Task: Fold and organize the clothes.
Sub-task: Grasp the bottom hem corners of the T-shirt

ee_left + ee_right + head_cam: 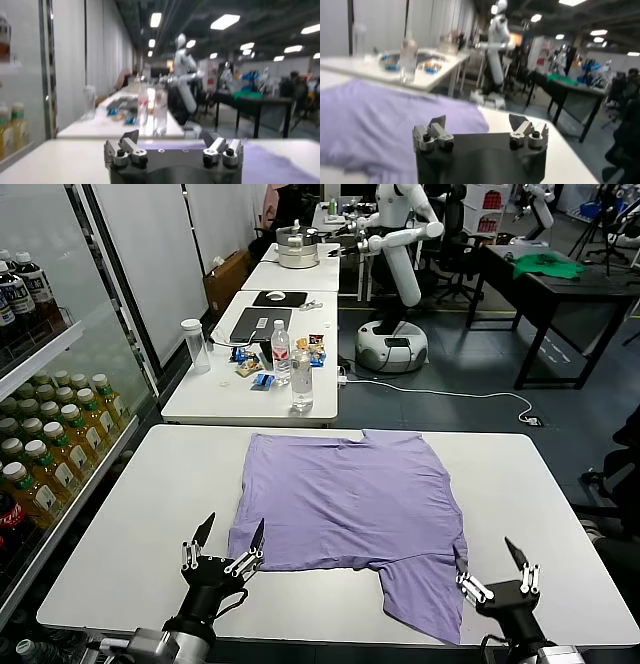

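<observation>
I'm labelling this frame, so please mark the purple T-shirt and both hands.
purple T-shirt [350, 499], head view, middle of its body.
left hand [224, 544], head view, between its open fingertips.
right hand [490, 566], head view, between its open fingertips.

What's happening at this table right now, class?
A two-armed robot faces a lavender T-shirt spread on a white table, not yet folded. The left gripper hovers open at the shirt's near left corner. The right gripper hovers open near the sleeve that hangs toward the table's front edge. Neither holds any fabric.
</observation>
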